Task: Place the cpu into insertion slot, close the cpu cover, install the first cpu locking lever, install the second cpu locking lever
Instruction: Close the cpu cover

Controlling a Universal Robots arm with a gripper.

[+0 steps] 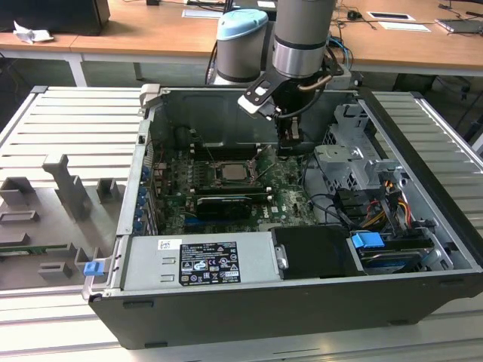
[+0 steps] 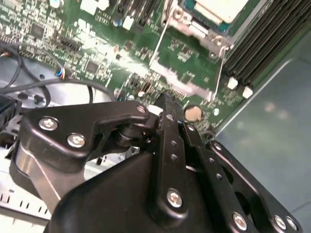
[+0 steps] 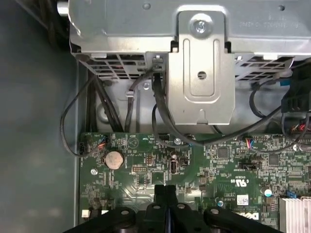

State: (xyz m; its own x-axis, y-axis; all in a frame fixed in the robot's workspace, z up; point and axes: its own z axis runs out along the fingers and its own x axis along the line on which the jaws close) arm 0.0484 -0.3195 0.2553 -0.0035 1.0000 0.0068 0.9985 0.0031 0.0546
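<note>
Now cpu (image 1: 231, 172) flat, top up

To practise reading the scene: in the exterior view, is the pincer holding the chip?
No, the chip lies on the green board, and the pincer hangs apart from it, toward the exterior view's right.

My arm (image 1: 302, 56) is silver-grey with a pale blue cap (image 1: 243, 23). My gripper (image 2: 165, 103) is black, studded with silver screws (image 2: 174, 198).

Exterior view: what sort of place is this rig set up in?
Probably a robotics lab or test workshop: an open computer case lies on a slatted metal bench, a robot arm reaches into it, and wooden desks with papers stand behind.
</note>
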